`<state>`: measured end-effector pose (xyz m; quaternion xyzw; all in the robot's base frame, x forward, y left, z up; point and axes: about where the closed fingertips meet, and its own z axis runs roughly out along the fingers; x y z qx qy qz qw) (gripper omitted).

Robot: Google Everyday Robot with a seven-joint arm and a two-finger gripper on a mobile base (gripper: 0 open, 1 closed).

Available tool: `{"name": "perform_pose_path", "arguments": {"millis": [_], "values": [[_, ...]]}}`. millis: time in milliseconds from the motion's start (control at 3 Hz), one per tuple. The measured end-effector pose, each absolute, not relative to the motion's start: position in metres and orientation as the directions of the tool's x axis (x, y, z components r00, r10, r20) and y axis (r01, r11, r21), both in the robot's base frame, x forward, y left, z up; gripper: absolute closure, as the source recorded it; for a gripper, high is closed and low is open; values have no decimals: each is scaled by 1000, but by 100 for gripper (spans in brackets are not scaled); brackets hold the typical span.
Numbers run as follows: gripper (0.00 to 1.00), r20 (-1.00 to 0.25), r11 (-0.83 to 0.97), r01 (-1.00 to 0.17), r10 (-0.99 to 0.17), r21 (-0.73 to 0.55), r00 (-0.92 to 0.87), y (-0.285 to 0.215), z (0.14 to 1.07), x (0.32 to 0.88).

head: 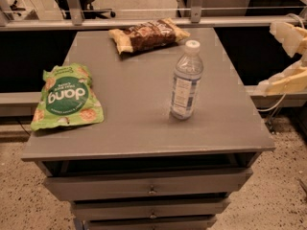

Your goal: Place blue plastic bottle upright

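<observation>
While the blue plastic bottle (186, 83) stands upright on the grey worktop (134, 114), cap up, a little right of centre and nearer the right edge than the left, the gripper (267, 56) hangs out past that right edge, well apart from it, its two pale fingers (285, 83) spread wide with nothing between them. A green snack bag (67, 97) lies flat by the left edge, and a brown snack packet (146, 35) lies along the back edge.

Cream claw (267, 56) far right; green bag (67, 97)
</observation>
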<state>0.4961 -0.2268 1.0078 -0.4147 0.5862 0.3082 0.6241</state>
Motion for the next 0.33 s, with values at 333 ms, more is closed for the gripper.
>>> {"name": "perform_pose_path", "arguments": {"millis": [333], "values": [[0, -986, 465, -870, -93, -164, 136, -225, 1010, 498]]}}
